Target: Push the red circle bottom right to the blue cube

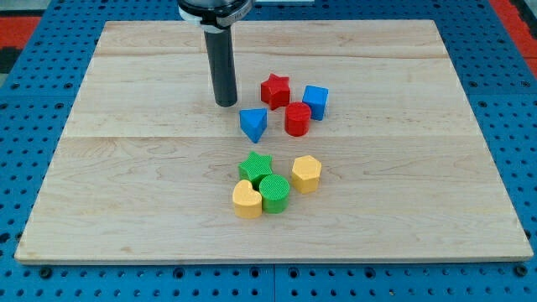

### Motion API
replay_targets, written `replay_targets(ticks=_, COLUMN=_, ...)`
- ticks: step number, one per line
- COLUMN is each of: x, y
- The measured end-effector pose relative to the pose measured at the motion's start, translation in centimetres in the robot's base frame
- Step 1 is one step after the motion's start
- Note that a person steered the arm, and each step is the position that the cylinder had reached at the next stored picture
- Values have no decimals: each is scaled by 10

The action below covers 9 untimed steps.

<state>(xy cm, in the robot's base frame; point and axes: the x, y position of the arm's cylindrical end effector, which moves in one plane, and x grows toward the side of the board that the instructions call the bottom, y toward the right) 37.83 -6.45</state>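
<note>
My tip point(226, 103) sitting upper centre of board point(126, 168), touching no block.

No claw on this rod, so nothing being gripped. Red circle point(297, 119) lying to the tip's right, slightly lower, touching blue cube point(315, 101) at the cube's lower left. Red star point(274, 90) and blue triangular block point(253, 124) sitting nearer the tip. Green star point(255, 166), green circle point(274, 193), yellow heart point(247, 200), yellow hexagon point(306, 174) clustering well below.

Pale matt wooden board point(151, 168); ribbed-sided red circle point(297, 120); smooth dark rod point(224, 71).

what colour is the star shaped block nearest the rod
Red: the red star block, right of my tip, camera view.
</note>
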Motion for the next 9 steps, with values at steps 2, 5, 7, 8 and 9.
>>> replay_targets(ticks=2, x=75, y=-34)
replay_targets(ticks=5, x=123, y=-15)
replay_targets(ticks=7, x=89, y=6)
replay_targets(ticks=8, x=61, y=30)
replay_targets(ticks=9, x=49, y=86)
